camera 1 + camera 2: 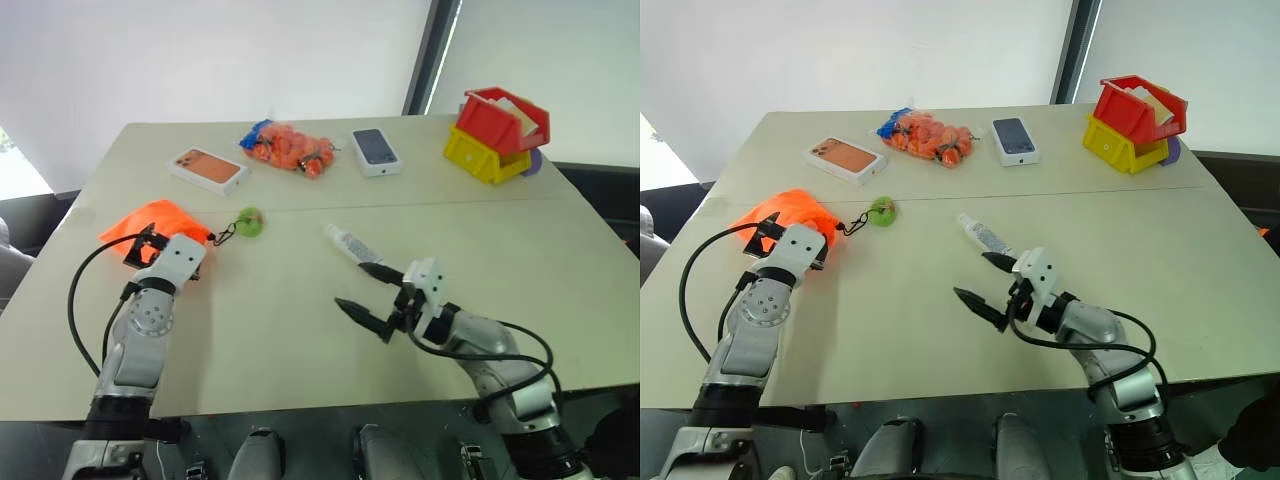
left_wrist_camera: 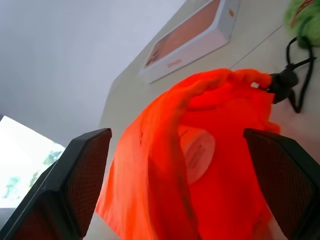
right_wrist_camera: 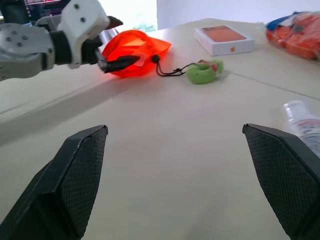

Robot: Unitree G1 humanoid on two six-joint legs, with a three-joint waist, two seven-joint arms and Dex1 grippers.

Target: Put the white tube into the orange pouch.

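The orange pouch point(image 1: 150, 220) lies at the table's left, its black cord running to a green ring charm point(image 1: 248, 221). My left gripper point(image 1: 160, 246) is open at the pouch's near edge, and in the left wrist view the pouch point(image 2: 200, 150) sits just ahead, between the two fingers point(image 2: 75, 175). The white tube point(image 1: 350, 243) lies flat near the table's middle. My right gripper point(image 1: 366, 292) is open just in front of the tube, one fingertip close to its near end, with nothing between the fingers. The tube's end point(image 3: 305, 125) appears beside the right finger.
Along the far side are a white phone box with an orange front point(image 1: 208, 167), a mesh bag of small orange items point(image 1: 290, 146), a white box with a dark front point(image 1: 376, 151), and stacked red and yellow bins point(image 1: 497, 135).
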